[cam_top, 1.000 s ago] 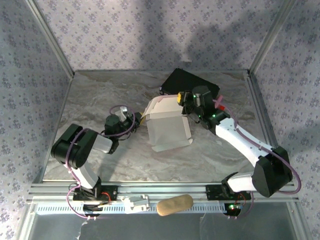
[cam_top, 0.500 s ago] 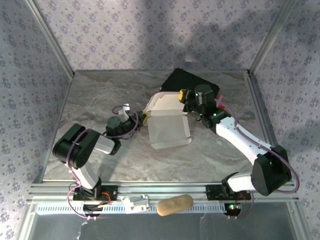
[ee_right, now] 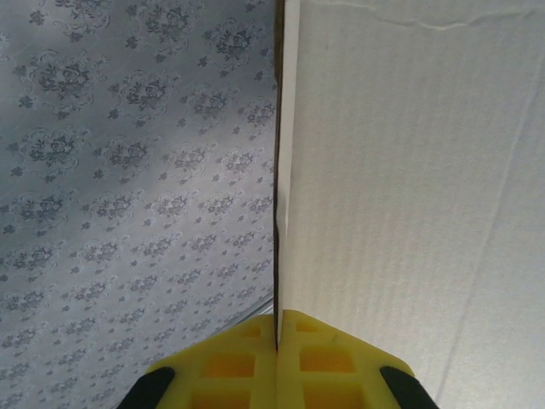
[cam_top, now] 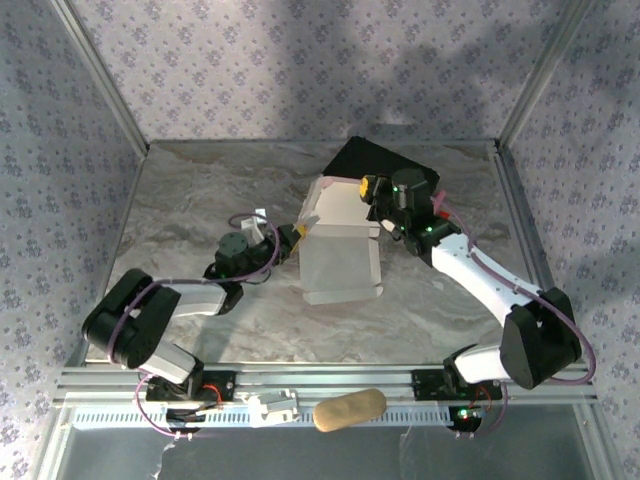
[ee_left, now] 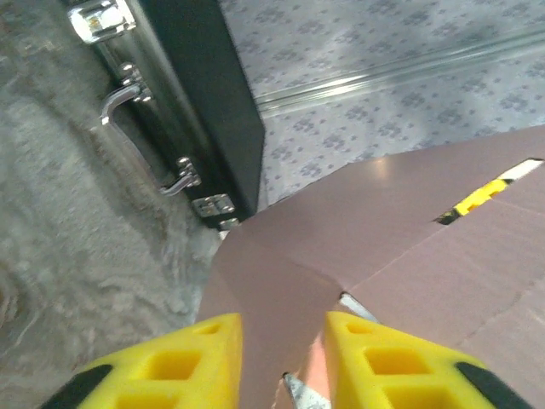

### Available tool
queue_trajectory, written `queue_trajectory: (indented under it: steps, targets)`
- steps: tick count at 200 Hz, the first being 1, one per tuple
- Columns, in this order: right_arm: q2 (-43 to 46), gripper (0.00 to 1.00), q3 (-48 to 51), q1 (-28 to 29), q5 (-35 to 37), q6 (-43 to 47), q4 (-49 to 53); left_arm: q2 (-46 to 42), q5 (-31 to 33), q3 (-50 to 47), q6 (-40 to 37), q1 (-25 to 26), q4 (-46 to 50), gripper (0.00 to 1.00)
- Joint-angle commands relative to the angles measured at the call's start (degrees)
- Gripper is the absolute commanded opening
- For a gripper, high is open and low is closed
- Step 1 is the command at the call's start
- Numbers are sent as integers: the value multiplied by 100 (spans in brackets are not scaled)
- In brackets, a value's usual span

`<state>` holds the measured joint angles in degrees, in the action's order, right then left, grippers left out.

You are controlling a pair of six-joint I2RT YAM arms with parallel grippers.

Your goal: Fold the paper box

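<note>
**Kid:** Where is the paper box?

**Friend:** In the middle of the frame, on the desk, near the black case above it. Its long way runs from top to bottom, and its top flaps stick up.

**Kid:** Who has it?

**Friend:** Only the right arm. The left gripper is at the box's upper left side. Its jaws are a little apart, with a pink flap between them. The right gripper is at the upper right corner. Its jaws are squeezed tight on the edge of a panel.

**Kid:** So which way is the box from them?

**Friend:** It sits between them, and neither arm is nearer. I think the next fold needs those two top sides pushed toward each other
</note>
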<state>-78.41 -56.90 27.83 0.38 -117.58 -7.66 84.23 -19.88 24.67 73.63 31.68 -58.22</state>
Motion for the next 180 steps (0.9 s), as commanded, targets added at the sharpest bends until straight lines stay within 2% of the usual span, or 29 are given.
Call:
queue_trajectory:
  steps: [1,21,40,54,69,89,115,152,180]
  targets:
    - [-94,0,195,231,121,306,-168,-1093,369,4,-961,7,1900,43]
    - [-99,0,475,375,562,527,-559,-2309,908,123,-1733,42,4225,57]
    - [-176,0,789,468,897,610,-1071,-3312,1206,158,-2132,-100,5678,64]
    - [-232,0,902,521,991,604,-1213,-3672,1010,222,-2404,-399,6251,63]
    - [-266,0,921,589,1021,672,-1233,-3760,663,374,-2671,-787,6524,58]
    - [-314,0,912,659,997,718,-1141,-3410,554,785,-3237,-977,6633,44]
    - [-367,0,928,714,990,751,-1132,-2323,347,1309,-4106,-975,6252,30]
    - [-442,0,953,723,935,828,-1080,-1470,187,1300,-4980,-766,4892,29]
    - [-525,0,963,737,916,890,-1177,-1139,238,1315,-5592,-307,4559,29]
